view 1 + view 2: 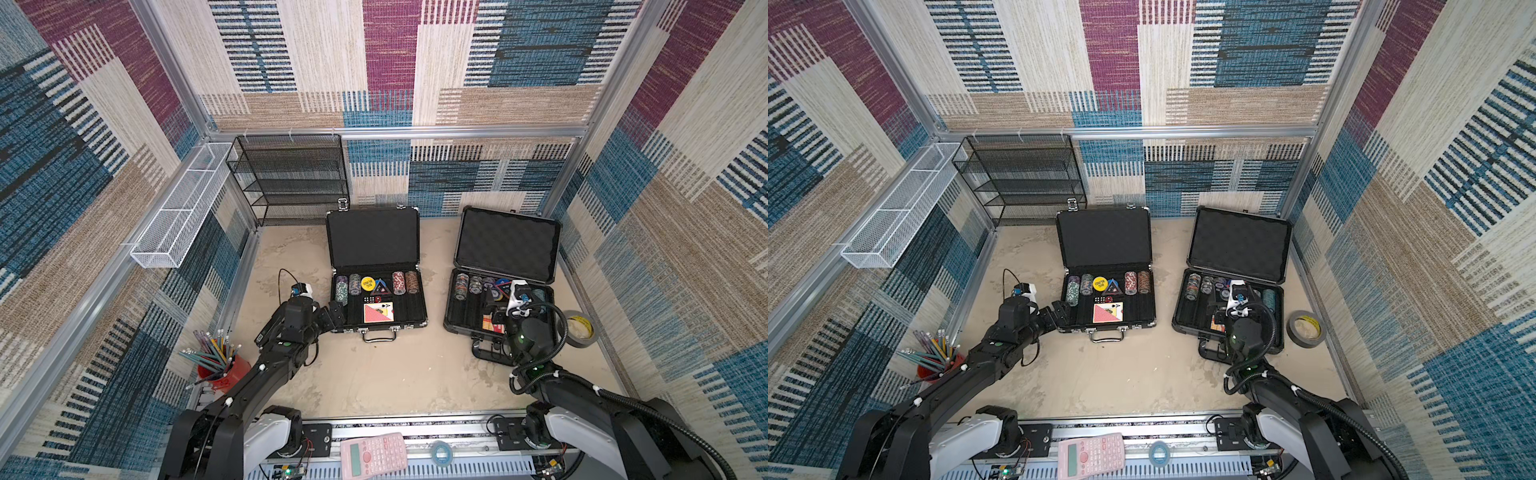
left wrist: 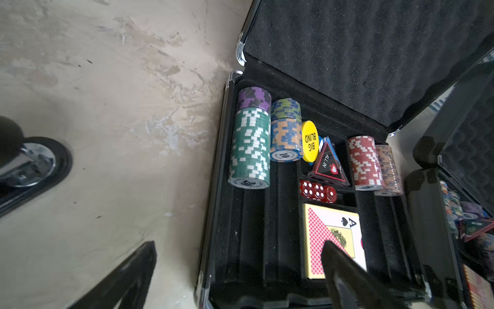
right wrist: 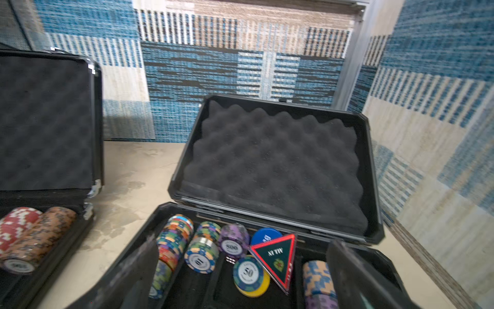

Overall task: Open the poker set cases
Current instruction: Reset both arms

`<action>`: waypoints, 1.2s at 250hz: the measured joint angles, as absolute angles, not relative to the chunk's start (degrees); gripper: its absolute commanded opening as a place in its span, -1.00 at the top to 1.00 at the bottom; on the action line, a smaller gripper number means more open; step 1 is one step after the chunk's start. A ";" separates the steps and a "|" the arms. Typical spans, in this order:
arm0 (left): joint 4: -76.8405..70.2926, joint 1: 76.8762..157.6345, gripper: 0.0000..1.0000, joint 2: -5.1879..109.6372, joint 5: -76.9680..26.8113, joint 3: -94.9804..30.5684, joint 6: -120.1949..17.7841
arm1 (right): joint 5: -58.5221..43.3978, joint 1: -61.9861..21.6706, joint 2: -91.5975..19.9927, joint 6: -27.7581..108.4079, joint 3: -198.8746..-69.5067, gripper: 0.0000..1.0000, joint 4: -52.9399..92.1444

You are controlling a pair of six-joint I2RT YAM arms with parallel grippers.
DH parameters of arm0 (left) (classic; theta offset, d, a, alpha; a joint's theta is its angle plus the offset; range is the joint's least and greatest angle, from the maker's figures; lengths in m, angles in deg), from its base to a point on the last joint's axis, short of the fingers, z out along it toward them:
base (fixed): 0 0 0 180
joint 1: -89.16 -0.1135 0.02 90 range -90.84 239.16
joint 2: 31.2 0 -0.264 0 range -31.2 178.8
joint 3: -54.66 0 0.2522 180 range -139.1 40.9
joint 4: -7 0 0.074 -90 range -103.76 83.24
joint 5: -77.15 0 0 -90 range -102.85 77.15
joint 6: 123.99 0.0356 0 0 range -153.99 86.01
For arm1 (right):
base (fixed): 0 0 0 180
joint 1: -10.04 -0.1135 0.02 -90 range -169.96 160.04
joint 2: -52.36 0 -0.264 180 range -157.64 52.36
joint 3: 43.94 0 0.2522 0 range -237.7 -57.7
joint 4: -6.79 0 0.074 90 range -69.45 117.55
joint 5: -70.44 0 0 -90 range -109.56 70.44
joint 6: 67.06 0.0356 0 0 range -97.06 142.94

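Your left gripper (image 2: 238, 243) is spread wide and empty, straddling the left wall of the slim black case (image 1: 372, 237) near its front corner. Your right gripper (image 3: 243, 248), just as wide and empty, hangs to the right of that case, over the inside of the grey case (image 1: 505, 245). Both cases gape fully open, with chips (image 2: 250, 149) showing inside. I judge the opening done; only drawing both arms clear is left.

Soft, even light, probably from overhead, faint shadows on the table (image 1: 395, 374), top views crisp with bowed wide-angle edges, wrist views softer, poker chips (image 3: 24, 240) smeared near the border, glare on the slim case (image 2: 239, 52) at its chrome corner.
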State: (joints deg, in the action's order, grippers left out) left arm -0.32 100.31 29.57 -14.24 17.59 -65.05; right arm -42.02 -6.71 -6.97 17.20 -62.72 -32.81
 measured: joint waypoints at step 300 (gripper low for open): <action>9.34 100.31 -0.98 24.65 5.54 19.25 -46.52 | -24.01 7.72 -35.64 18.03 -66.04 -0.99 -57.77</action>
